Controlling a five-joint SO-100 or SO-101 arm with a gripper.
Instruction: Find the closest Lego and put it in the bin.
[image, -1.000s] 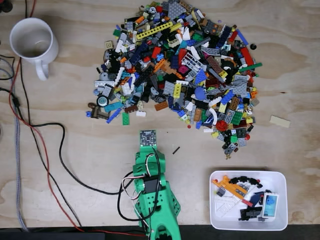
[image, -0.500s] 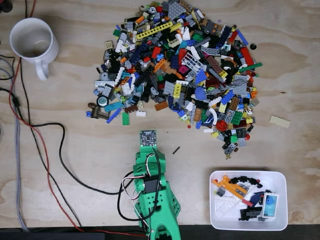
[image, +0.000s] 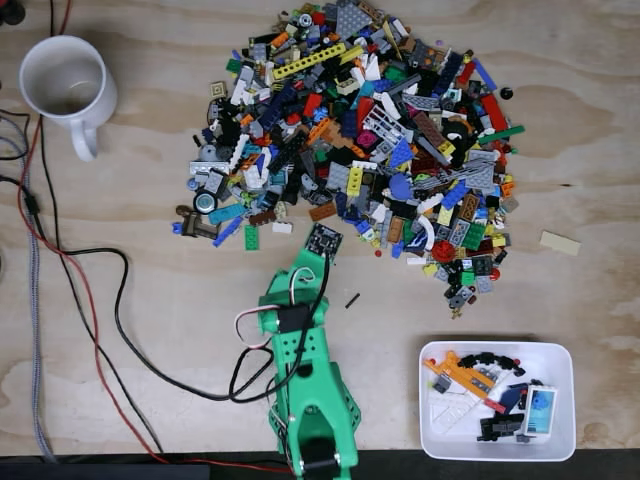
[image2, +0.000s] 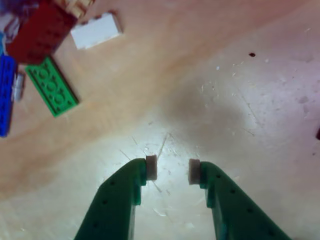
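Wrist view: empty claw (image2: 172, 169) parted; green plate (image2: 51, 86) lies diagonally, upper-left to lower-right.

In the wrist view, the blue brick (image2: 5, 95) and red brick (image2: 37, 30) are cropped.

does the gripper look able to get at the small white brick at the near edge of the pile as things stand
Probably yes. The gripper is open over bare wood, and the white brick lies flat ahead with open table between. The green plate sits beside that path, not across it.
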